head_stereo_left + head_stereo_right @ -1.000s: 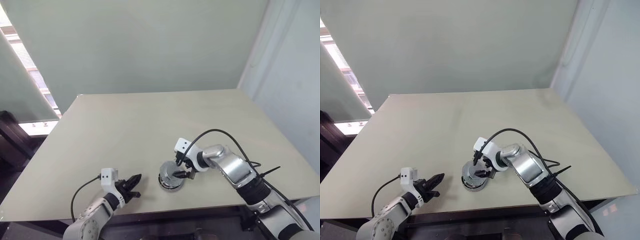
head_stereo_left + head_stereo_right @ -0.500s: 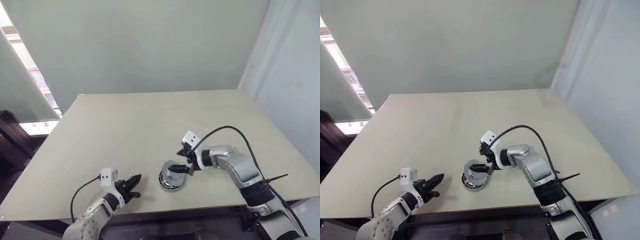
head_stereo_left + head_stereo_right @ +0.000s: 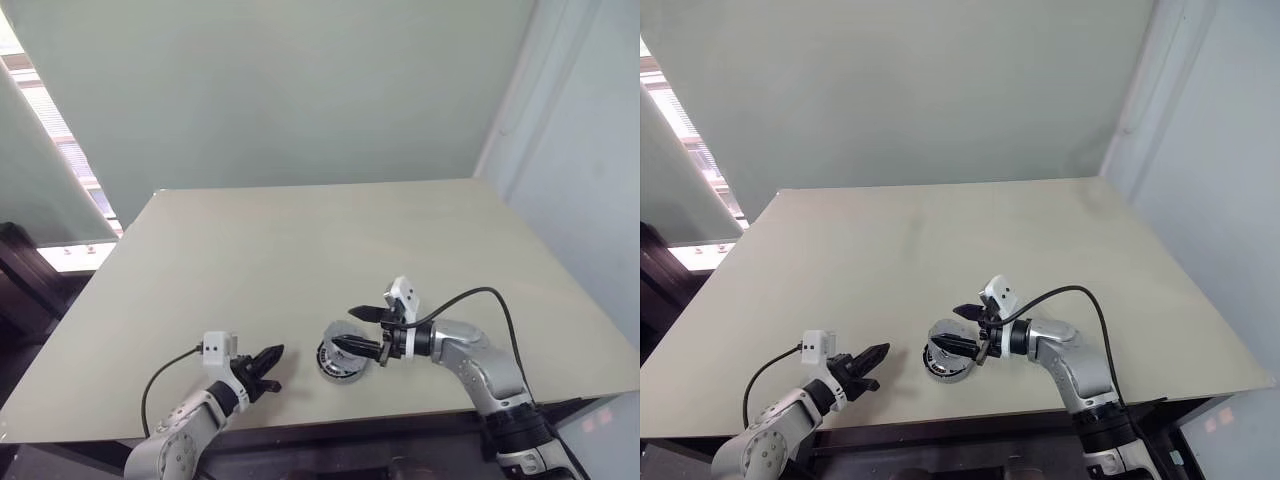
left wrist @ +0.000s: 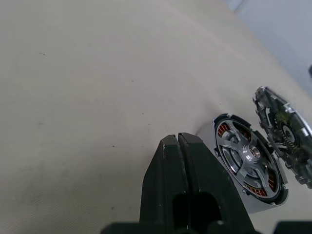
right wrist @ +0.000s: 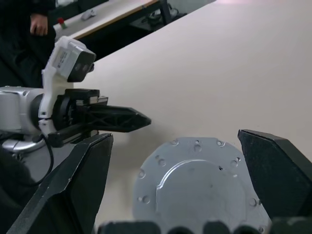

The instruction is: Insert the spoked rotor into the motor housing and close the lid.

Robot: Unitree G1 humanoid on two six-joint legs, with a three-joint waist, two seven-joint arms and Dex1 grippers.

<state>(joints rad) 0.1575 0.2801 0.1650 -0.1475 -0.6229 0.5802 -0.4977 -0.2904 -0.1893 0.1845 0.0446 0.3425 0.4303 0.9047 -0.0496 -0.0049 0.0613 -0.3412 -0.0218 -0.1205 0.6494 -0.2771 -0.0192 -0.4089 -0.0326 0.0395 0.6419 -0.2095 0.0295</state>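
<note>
Near the front edge of a pale table point(image 3: 300, 250): motor housing point(image 4: 246, 165) with spoked rotor point(image 4: 248, 156) seated inside over copper windings. Grey lid point(image 4: 285, 131) tilted on edge just beyond, between the wide-open fingers of the right gripper point(image 3: 358, 330); contact unclear. Left gripper point(image 3: 272, 362) pressed shut, empty, nearby.

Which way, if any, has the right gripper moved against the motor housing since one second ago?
Yes. The right gripper, open, was above the motor housing with fingers pointing down; it has swung out to the housing's right side and now points level toward it.
</note>
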